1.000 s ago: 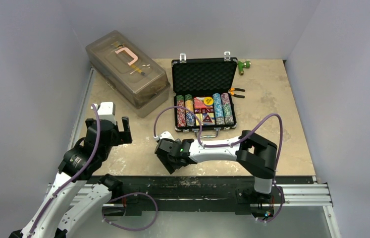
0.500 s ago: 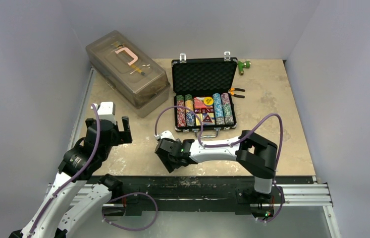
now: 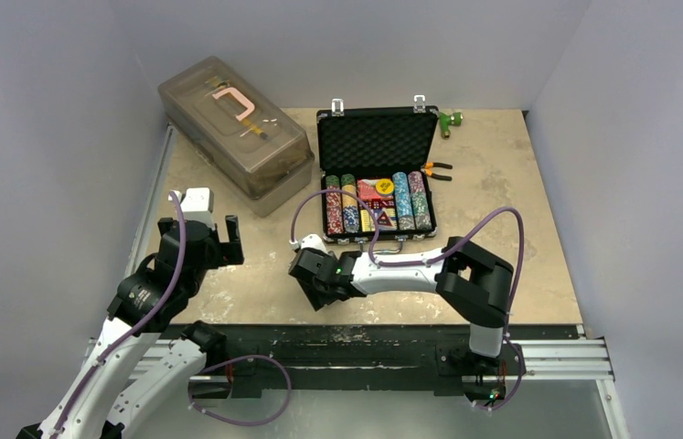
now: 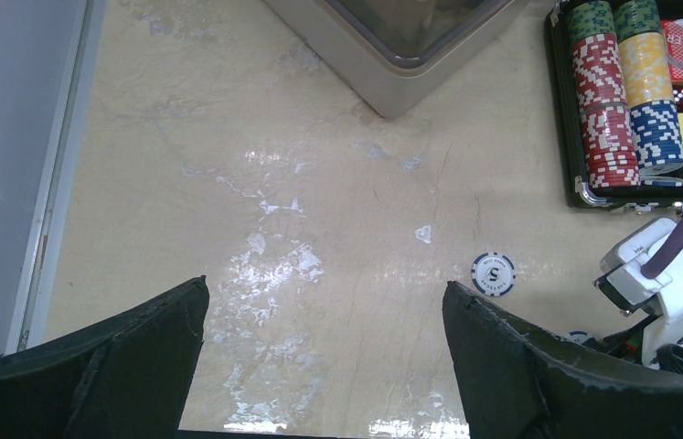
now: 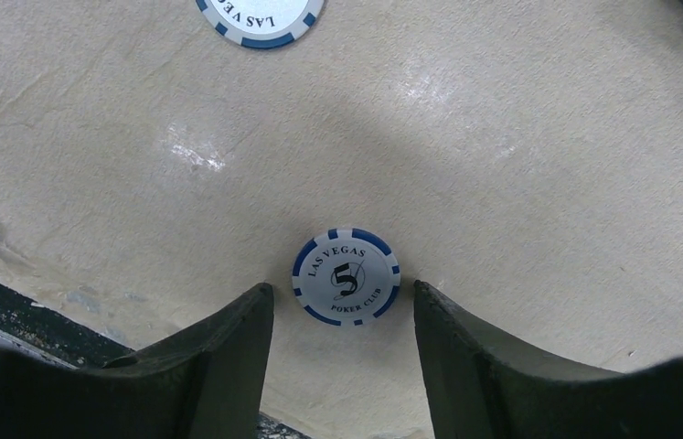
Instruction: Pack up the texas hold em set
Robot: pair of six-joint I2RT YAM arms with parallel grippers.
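Observation:
The black briefcase (image 3: 377, 137) lies open at the back middle, with foam in its lid. Rows of poker chips (image 3: 348, 203), card decks and red dice fill its base; it also shows in the left wrist view (image 4: 564, 110). My right gripper (image 5: 344, 297) is open and low over the table. A white-and-blue "5" chip (image 5: 346, 276) lies flat just beyond its fingertips. A second such chip (image 5: 260, 18) lies farther out and also shows in the left wrist view (image 4: 493, 273). My left gripper (image 4: 325, 293) is open and empty above bare table at the left.
A large translucent grey-brown box (image 3: 232, 128) stands at the back left; its corner shows in the left wrist view (image 4: 401, 64). Orange-handled pliers (image 3: 436, 170) lie right of the case, and a green object (image 3: 450, 119) lies at the back. The black front rail (image 3: 365, 334) is close behind my right gripper.
My right gripper has shifted slightly away from the table's near edge, toward the case. The left arm has not moved.

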